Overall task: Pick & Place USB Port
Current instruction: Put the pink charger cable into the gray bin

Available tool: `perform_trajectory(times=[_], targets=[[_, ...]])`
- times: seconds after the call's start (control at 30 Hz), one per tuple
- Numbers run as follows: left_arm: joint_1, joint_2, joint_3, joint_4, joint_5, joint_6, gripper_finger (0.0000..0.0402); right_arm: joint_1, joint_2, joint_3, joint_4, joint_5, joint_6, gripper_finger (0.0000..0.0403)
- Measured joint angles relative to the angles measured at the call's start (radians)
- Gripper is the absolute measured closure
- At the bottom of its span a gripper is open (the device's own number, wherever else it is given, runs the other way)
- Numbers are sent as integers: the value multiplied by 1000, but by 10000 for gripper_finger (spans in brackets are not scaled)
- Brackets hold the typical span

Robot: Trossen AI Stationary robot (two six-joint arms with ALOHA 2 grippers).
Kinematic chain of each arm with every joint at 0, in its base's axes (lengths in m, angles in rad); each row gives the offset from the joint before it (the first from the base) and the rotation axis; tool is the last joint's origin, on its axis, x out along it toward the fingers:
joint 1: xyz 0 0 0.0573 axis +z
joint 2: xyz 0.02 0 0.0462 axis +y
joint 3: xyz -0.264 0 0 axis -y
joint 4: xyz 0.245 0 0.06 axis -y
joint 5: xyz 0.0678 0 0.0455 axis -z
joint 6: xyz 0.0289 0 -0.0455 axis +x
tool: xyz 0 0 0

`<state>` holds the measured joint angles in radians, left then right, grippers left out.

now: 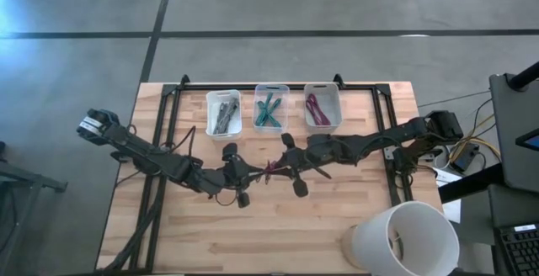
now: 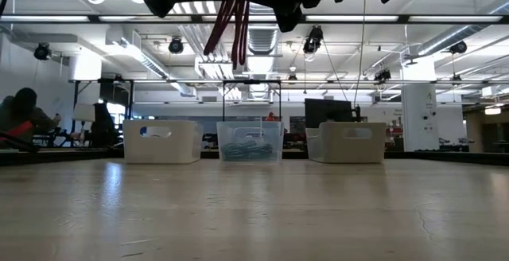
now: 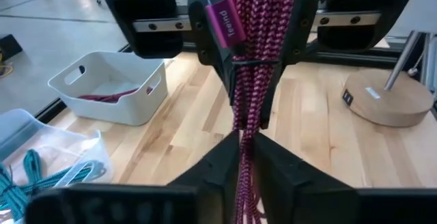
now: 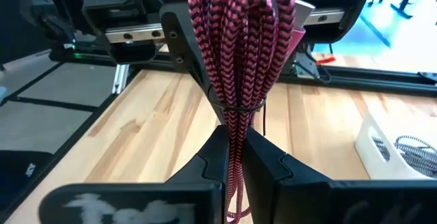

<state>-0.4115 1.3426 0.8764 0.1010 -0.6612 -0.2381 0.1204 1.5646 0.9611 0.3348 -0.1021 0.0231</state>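
So this looks like a mid-air handoff, or at least both arms are on the same thing: a bundled magenta braided USB cable point(image 1: 271, 171) sits dead centre of the high view, above the wooden table point(image 1: 337, 225), with the left gripper point(image 1: 253, 173) coming in from the left and the right gripper point(image 1: 286, 168) from the right. In the right wrist view the arm's own fingers are pinched tight on the lower end of the bundle, so that one is clamped onto the cable, while the left gripper is opening. You can see the plug with its magenta shell point(image 3: 222, 16) near the top of the left wrist view, and a thin tie cinching the loops. In the low view the cable hangs down from the upper middle, clear of the tabletop. Three bins sit along the upper middle of the high view: a left bin with grey cables point(image 1: 223, 113), a middle bin with teal cables point(image 1: 271, 108), and a right bin with magenta cables point(image 1: 322, 107). My guess is the next move needs one gripper to let go so the other can carry it to the matching right bin without the two arms yanking against each other.
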Motion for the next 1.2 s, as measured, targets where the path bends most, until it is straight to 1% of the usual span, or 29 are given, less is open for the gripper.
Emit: perform_trajectory(times=[0.1,0.2,0.33,0.43,0.53,0.67,0.73,0.8,0.87,0.97,1.03,1.13,1.2], targets=[[2,0,-4,-4,0,0,310,0,0,0,-19,-3,7,380],[2,0,-10,-5,0,-1,295,0,0,0,-49,-3,34,380],[2,0,-15,-13,-1,-18,290,0,-6,0,-113,-2,68,380],[2,0,-16,-15,0,-31,291,0,-34,7,-204,52,106,380],[2,0,-16,-20,1,-32,291,0,-76,46,-381,158,130,380],[2,0,-16,-22,3,-31,291,-6,-138,130,-690,406,174,380],[2,0,-16,-22,5,-28,291,-26,-164,184,-856,528,215,380],[2,0,-16,-23,5,-28,291,-65,-178,233,-1001,599,271,380],[2,0,-16,-27,5,-28,291,-127,-189,268,-1111,602,317,380],[2,0,-16,-28,5,-31,291,-244,-199,283,-1176,586,334,380],[2,0,-16,-32,5,-47,291,-332,-197,283,-1174,524,336,380],[2,0,-16,-33,6,-60,291,-463,-185,271,-1150,389,317,380],[2,0,-16,-34,6,-60,291,-538,-164,263,-1139,367,316,380]])
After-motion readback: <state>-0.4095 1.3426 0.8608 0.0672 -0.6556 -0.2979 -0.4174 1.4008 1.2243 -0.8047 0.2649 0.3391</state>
